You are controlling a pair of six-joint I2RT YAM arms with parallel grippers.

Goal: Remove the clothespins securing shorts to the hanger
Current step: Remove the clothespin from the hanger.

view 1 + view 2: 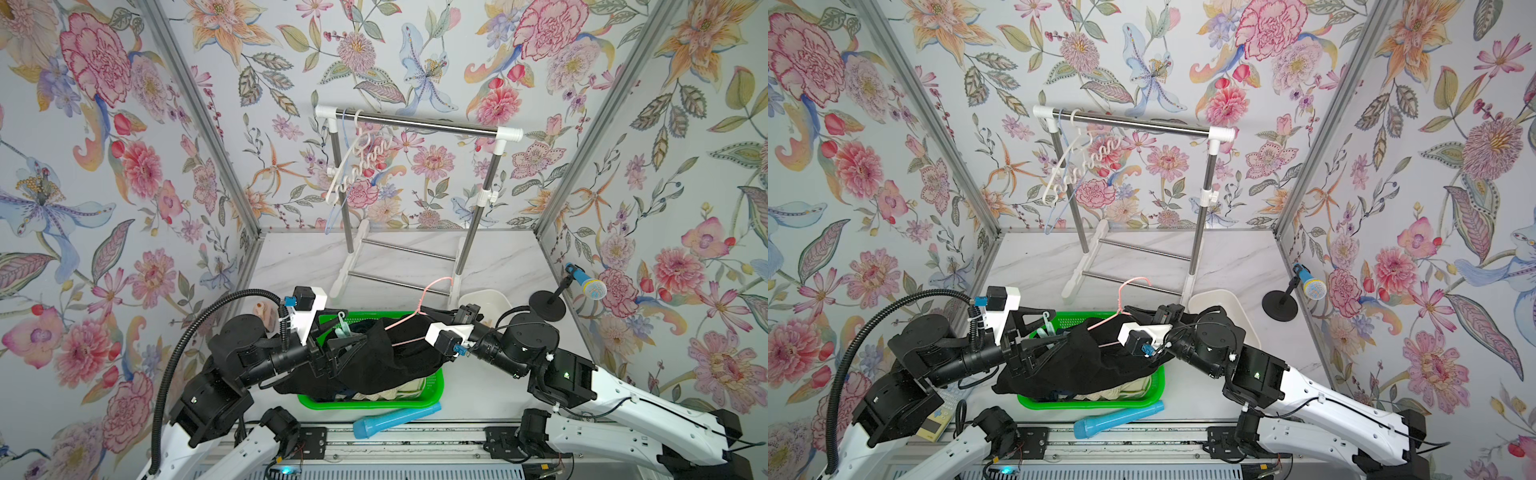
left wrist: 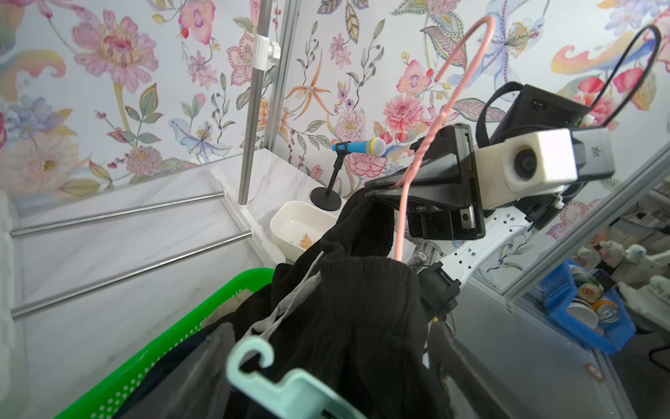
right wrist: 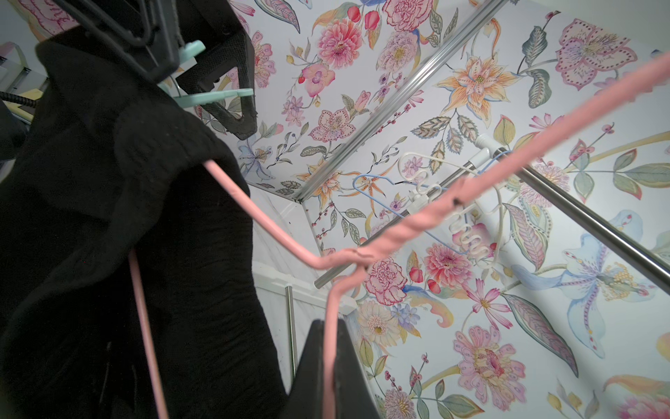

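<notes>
— Floral wallpaper closes in three sides, and a white marble bench (image 1: 299,257) lies under it. Where are the black shorts?

— The black shorts (image 1: 374,357) hang on a pink wire hanger (image 1: 432,286) over a green basket (image 1: 365,405) at the middle of the bench's front edge. Their lower folds spill over the basket's left rim and cover part of the cream shorts (image 1: 399,392) inside.

— Who holds the hanger?

— The right gripper (image 3: 329,326). Its fingers are pinched tight on the wire just below the twisted neck.

— And the left gripper?

— The left gripper (image 1: 1055,328) reaches in from the basket's left side. Its fingers stand wide, with a pale teal hooked clip (image 2: 290,391) and a fold of the shorts between them. Whether they press the clip cannot be told.

— Any other pegs?

— One tan clothespin (image 2: 306,241) lies in a white bin (image 1: 488,299) just beside the basket's right rear corner.

— What else is on the bench?

— A clothes rack (image 1: 415,122) stands toward the rear edge, with a white wavy hanger (image 1: 365,166) and a blue wire hanger (image 3: 373,177) at its left end. A blue tube (image 1: 395,417) lies along the front edge just before the basket. A toy microphone (image 1: 592,286) on a black stand sits by the right edge.
</notes>
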